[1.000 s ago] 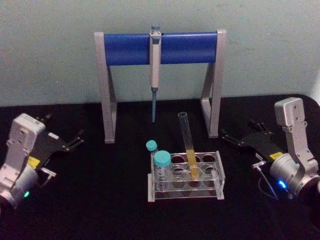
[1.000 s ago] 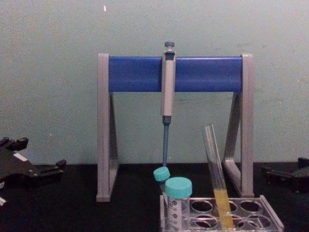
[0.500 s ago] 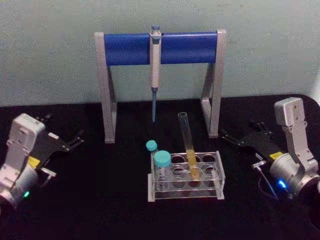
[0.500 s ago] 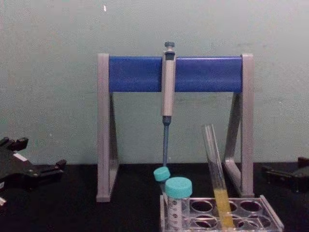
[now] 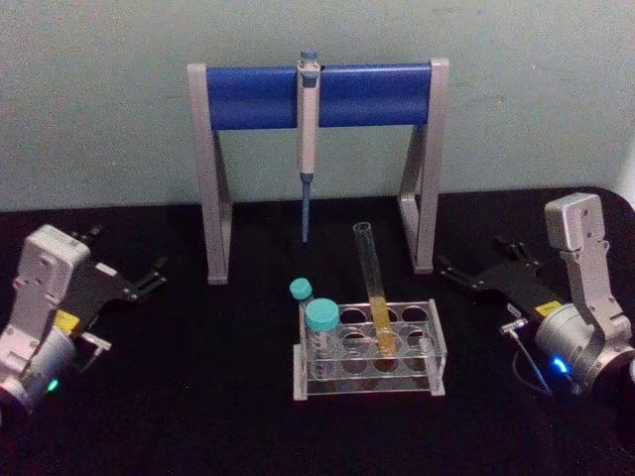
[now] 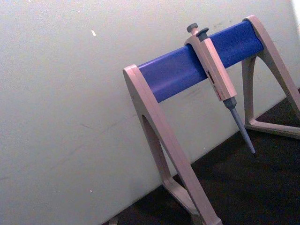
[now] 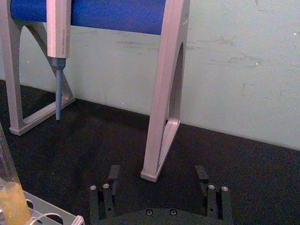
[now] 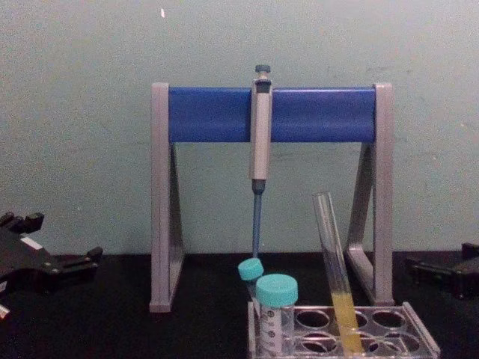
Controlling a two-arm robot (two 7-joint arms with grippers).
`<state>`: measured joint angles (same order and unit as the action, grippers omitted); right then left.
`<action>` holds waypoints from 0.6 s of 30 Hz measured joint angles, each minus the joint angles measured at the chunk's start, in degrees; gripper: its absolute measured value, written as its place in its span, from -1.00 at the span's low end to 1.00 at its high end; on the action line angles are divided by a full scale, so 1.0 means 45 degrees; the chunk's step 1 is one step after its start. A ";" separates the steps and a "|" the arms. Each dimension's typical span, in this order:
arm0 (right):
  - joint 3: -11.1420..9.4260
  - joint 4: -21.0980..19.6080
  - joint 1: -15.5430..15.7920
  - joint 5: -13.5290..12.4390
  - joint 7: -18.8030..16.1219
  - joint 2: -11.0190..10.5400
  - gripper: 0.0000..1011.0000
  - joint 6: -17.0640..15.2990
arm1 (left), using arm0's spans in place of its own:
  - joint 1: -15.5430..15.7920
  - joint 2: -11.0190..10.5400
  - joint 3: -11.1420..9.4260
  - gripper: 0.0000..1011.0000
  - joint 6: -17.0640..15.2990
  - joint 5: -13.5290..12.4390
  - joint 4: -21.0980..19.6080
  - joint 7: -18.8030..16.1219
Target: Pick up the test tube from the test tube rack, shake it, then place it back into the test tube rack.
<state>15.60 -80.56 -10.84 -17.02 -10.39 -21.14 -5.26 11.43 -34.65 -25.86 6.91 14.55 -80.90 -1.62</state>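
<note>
Nothing picked up yet, so this is basically the pre-grasp stage

The test tube (image 5: pixel 374 290) sits in the clear test tube rack (image 5: pixel 369 347) mid-table, leaning a bit off vertical, open end up, yellow liquid down low, with two teal-capped vials (image 5: pixel 316 327) in the rack's left end. The right gripper (image 5: pixel 448 270) is to the right of the rack and well apart from it, fingers spread wide with nothing in them; in its wrist view the two fingers (image 7: pixel 112 176) stand clearly apart. The left gripper (image 5: pixel 151 274) is parked off to the left, also looks spread and empty. My guess: the right one has to swing in, straddle the bare glass above the rack and pinch gently, then lift along the tilt. Behind it all, the pipette (image 5: pixel 307 139) hangs from the blue-bar stand (image 5: pixel 258 95).
</note>
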 joint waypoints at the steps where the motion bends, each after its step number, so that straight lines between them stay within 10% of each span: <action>1: 0.0000 0.0000 0.0000 0.0000 0.0000 0.0000 0.98 0.0000 | 0.0000 0.0000 0.0000 0.98 0.0000 0.0000 0.0000 0.0000; 18: 0.0000 0.0000 0.0000 0.0000 -0.0001 0.0000 0.98 -0.0001 | 0.0000 0.0000 -0.0001 0.98 0.0000 0.0000 0.0000 0.0000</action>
<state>15.60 -80.56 -10.84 -17.02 -10.40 -21.14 -5.27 11.43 -34.65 -25.86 6.91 14.55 -80.90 -1.62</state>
